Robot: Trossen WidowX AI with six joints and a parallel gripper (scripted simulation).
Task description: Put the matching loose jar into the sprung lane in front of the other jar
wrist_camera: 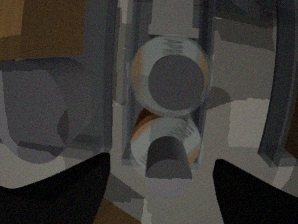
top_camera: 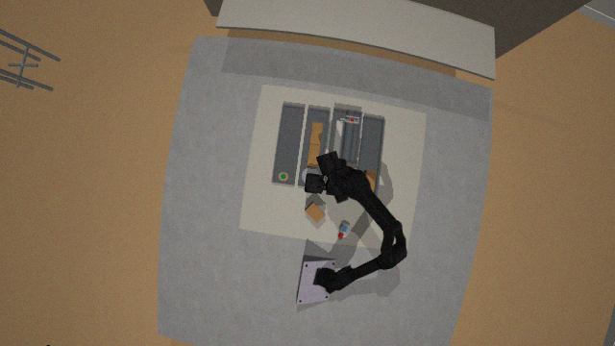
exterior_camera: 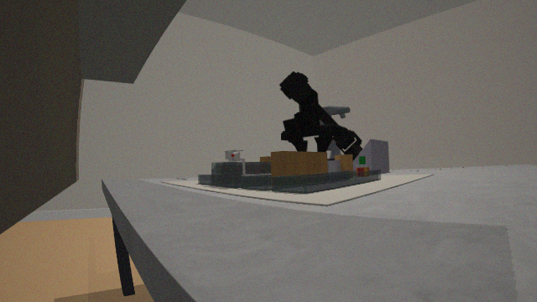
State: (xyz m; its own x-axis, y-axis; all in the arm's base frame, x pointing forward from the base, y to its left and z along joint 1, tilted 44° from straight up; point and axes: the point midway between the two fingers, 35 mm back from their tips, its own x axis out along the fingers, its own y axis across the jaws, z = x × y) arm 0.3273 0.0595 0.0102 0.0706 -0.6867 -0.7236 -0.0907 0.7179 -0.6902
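The sprung lane (top_camera: 342,133) is a narrow channel with a pale pusher (wrist_camera: 173,27) at its back end. The old jar (wrist_camera: 176,82), with a round grey lid and a pale and orange label, stands against the pusher plate. The matching new jar (wrist_camera: 165,131) is in line in front of it, at the lane's front end, close to or touching it. Its lid is partly in shadow; the low front stop and whether it stands fully flat cannot be made out. My gripper (exterior_camera: 311,148) (wrist_camera: 162,164) is open, its fingers apart from the new jar on both sides.
The lane to the left holds brown boxes (top_camera: 314,144) and a grey round jar (wrist_camera: 32,112). A brown box (top_camera: 315,212) and a small blue and red item (top_camera: 344,228) lie in front of the lanes. A green-topped item (top_camera: 283,176) stands in the far-left lane. Lane walls rise beside my fingers.
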